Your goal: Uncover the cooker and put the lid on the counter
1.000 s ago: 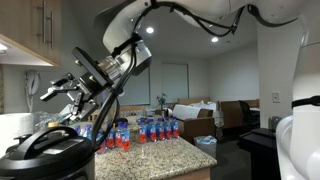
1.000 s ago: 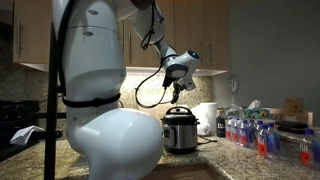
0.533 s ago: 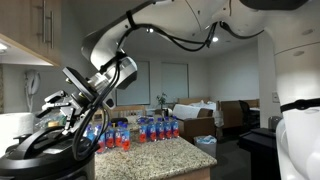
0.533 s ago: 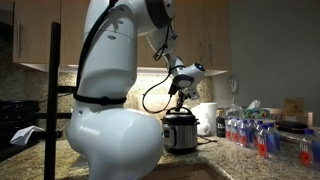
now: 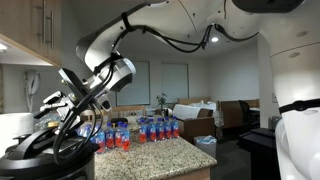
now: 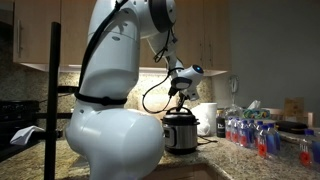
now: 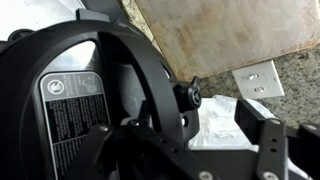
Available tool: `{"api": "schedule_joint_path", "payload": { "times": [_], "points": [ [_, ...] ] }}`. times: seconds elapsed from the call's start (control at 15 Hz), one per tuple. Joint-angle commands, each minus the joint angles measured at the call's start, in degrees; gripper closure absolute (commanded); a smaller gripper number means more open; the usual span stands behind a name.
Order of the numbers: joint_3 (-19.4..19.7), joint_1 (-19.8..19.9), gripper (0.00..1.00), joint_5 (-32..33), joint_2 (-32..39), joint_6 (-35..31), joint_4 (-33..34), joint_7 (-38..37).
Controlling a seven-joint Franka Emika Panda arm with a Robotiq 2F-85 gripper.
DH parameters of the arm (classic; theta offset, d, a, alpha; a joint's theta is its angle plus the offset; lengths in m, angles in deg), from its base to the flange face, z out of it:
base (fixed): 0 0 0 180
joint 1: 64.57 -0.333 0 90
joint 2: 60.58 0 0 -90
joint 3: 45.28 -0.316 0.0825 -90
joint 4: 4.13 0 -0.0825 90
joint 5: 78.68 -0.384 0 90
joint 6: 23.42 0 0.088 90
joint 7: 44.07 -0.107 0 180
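Lower left in an exterior view, the lid sits closed on the cooker. Just above it is the gripper, right down at the lid's handle. In the wrist view the fingers look spread wide, one either side of it. Further right, bottles line the counter.

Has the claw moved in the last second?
Yes. The claw has dropped toward the cooker and is now close above the lid.
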Motion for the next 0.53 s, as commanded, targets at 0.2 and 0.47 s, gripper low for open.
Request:
{"api": "schedule_joint_path", "payload": {
  "times": [0.2, 0.47],
  "points": [
    [-1.77, -2.00, 0.66, -3.85, 3.04, -10.00, 0.42, 4.59],
    [-3.80, -3.03, 0.89, -14.73, 1.29, -19.95, -0.59, 14.36]
  ]
}}
